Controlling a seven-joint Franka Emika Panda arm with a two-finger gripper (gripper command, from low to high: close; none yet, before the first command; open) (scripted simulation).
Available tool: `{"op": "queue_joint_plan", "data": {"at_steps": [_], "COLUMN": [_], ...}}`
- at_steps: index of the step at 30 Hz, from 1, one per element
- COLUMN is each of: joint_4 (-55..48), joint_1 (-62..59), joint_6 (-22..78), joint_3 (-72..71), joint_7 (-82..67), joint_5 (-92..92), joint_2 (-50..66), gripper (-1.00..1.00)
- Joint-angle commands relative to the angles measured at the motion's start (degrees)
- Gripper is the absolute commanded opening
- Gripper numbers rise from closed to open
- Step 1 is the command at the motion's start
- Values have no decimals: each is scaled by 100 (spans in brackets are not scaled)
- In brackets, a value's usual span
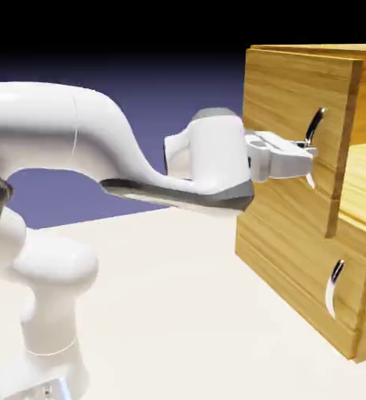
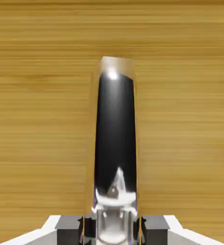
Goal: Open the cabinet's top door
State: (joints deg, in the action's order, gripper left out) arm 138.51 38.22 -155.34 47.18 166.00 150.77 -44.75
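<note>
"Where is the top door (image 1: 299, 117) sitting now?"

"It's hanging on the upper part of the cabinet (image 1: 365, 293), at the exterior view's right. It's standing ajar, its right-hand edge sticking out from the body and the pale inside showing behind it."

"And its handle (image 1: 318, 125)?"

"That's curving upright on the door's face, near the free edge. In the hand view it's rising up the middle, dark along most of its length and shining bright at the bottom."

"What is the gripper (image 2: 112, 230) doing?"

"It's pinching that handle, one fingertip pressing on each side, low in the hand view. The wood grain is running crosswise behind, and a dark strip turning violet is showing at the right edge."

"What about the arm (image 1: 53, 125)?"

"It's arching in from the exterior view's left, its hand pointing at the door."

"Anything beneath the door?"

"The lower panel (image 1: 295, 266) is lying flat against the cabinet, its own silver handle (image 1: 335, 289) curving near the right-hand edge. The pale table (image 1: 162, 312) is spreading under everything, and the blue-violet backdrop (image 1: 186, 94) is darkening to black towards the top."
</note>
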Motion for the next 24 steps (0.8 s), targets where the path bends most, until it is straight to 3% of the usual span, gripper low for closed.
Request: {"op": "queue_joint_plan", "data": {"at_steps": [1,13,24], "joint_4": [129,1349,1994], "joint_1": [-207,-2687,-4963], "joint_6": [55,254,-435], "joint_3": [-192,-2633,-4829], "joint_7": [-3,0,-13], "joint_5": [-128,-1637,-3240], "joint_2": [-22,-500,-1340], "gripper": [-100,-100,-100]}}
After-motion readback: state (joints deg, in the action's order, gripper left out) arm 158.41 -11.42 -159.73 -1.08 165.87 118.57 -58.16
